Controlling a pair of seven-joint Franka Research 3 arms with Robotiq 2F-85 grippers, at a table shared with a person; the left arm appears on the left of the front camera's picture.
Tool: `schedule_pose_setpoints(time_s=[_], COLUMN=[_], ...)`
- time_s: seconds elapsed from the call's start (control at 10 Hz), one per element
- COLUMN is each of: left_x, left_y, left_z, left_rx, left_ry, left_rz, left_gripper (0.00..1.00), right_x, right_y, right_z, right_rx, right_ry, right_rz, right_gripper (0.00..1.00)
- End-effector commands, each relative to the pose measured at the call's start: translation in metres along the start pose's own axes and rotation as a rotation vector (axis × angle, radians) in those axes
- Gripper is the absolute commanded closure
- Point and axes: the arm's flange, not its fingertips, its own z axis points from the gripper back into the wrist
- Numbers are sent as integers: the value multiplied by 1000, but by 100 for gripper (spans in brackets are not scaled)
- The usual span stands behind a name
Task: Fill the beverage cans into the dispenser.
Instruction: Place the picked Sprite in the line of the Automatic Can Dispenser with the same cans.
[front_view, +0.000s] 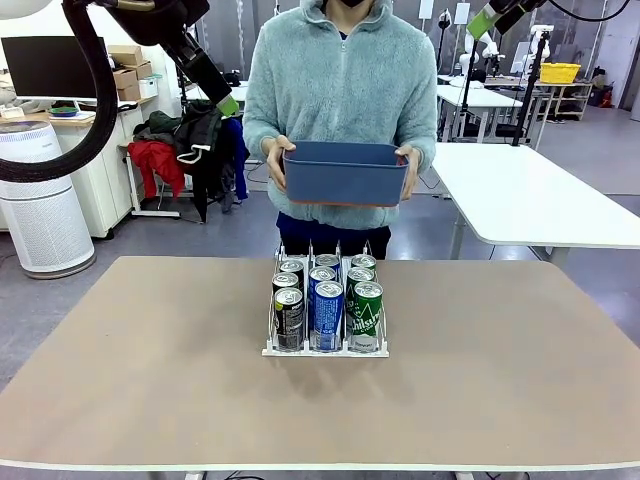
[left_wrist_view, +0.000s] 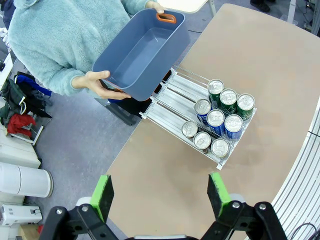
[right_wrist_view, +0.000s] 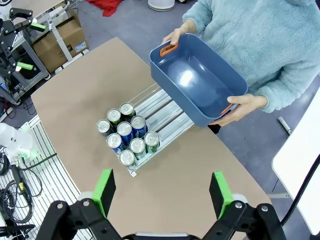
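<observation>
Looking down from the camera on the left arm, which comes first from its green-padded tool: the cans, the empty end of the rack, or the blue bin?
1. Beverage cans, at the rack's near end.
2. Dispenser's empty lanes, just beyond the cans.
3. Blue bin, farthest, held by the person off the table's far edge.

The left tool hangs open above.

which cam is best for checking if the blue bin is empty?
Right wrist view: it looks straight down into the blue bin, bare floor visible, nothing inside. Left wrist view also shows the bin's interior, more obliquely. Front view shows just its outer wall, held by the person.
</observation>
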Motion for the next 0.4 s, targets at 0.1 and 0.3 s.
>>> schedule_pose_setpoints(time_s=[0.1,0.3], left_x=[0,0], left_y=[0,0], left_z=[0,0], left_rx=[-6,-6], left_ry=[6,6], left_rz=[6,6], left_gripper=[0,0], right_x=[0,0], right_y=[-1,-1], right_z=[0,0], right_rx=[4,4], right_ry=[-3,-3], right_rz=[-4,-4], right_gripper=[0,0])
